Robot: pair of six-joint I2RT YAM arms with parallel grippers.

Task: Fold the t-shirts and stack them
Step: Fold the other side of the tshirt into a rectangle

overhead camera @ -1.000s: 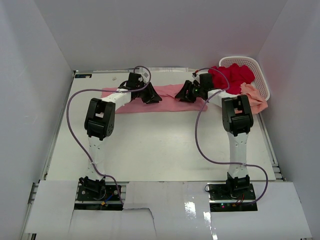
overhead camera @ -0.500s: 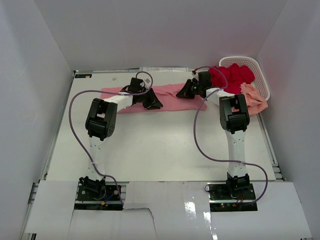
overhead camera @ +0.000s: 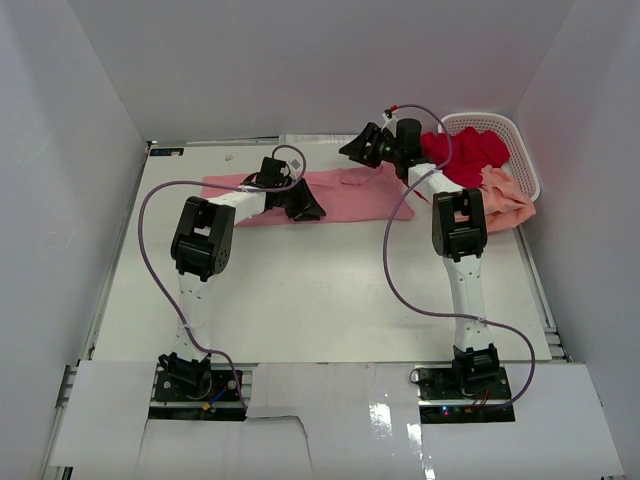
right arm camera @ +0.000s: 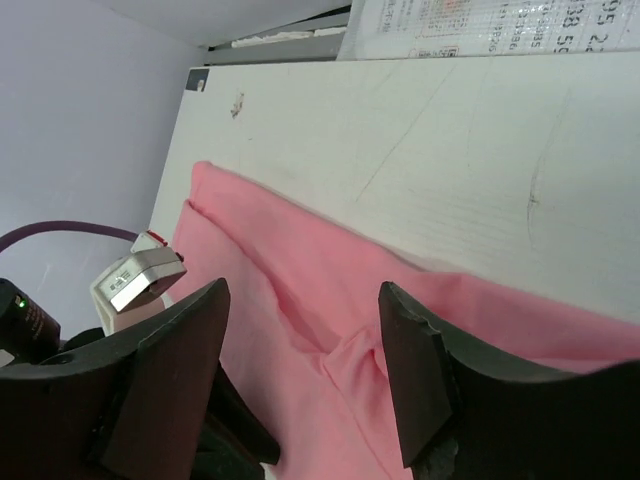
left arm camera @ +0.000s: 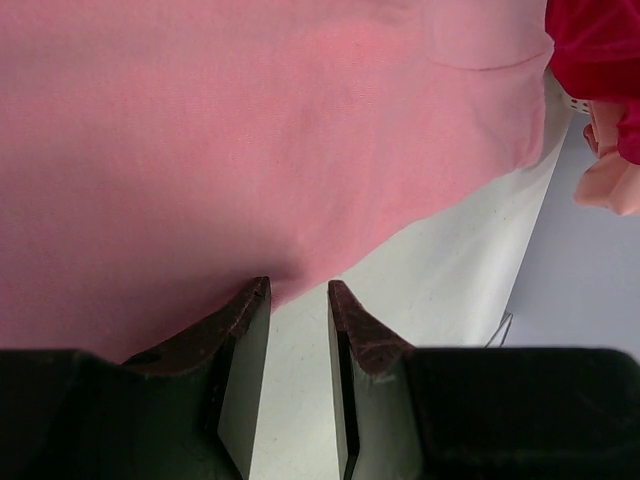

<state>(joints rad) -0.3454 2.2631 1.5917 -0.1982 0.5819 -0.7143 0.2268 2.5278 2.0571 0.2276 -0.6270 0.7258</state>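
The pink t-shirt (overhead camera: 350, 195) lies spread in a long strip across the far part of the table. My left gripper (overhead camera: 305, 207) sits low at its near edge. In the left wrist view the gripper (left arm camera: 297, 295) is a little open, with only bare table between its fingers and the pink cloth (left arm camera: 250, 130) just beyond the tips. My right gripper (overhead camera: 360, 148) hangs wide open and empty above the shirt's far right end; it (right arm camera: 300, 300) looks down on the pink cloth (right arm camera: 330, 340). The deep red t-shirt (overhead camera: 462, 155) fills the basket. The peach t-shirt (overhead camera: 507, 197) drapes beside it.
The white perforated basket (overhead camera: 522, 150) stands at the far right corner. White walls close in the table on three sides. A printed sheet (right arm camera: 480, 25) lies at the far edge. Purple cables loop off both arms. The left arm's wrist (right arm camera: 135, 280) shows in the right wrist view.
My right gripper has lifted off the pink shirt's right end and swung up and back toward the far edge. The left gripper has stayed almost still.
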